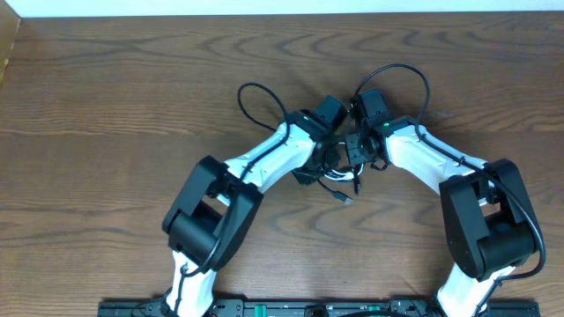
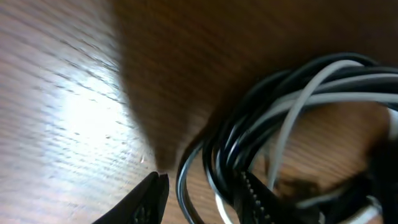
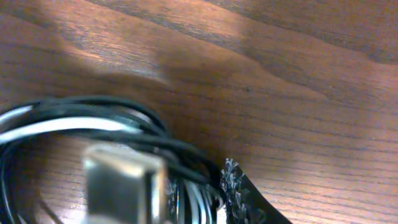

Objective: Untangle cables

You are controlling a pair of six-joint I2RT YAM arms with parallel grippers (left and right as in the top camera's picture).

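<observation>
Left wrist view: my left pincer (image 2: 204, 182) straddles the tangled black and white cables (image 2: 292, 93) mid wooden worktop (image 2: 74, 112); it is part open, my right pincer (image 1: 356, 157) mostly shut. I should pull apart slowly, one loop at a time.

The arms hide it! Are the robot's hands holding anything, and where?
Only the right seems clamped on the cables: left gripper part open over a loop of black and white strands, right gripper on strands beside a plug.

ovhd: even, sharp | wrist cams: blurry, cables (image 2: 298, 118) soft | L cam: glare on table (image 2: 81, 118)
</observation>
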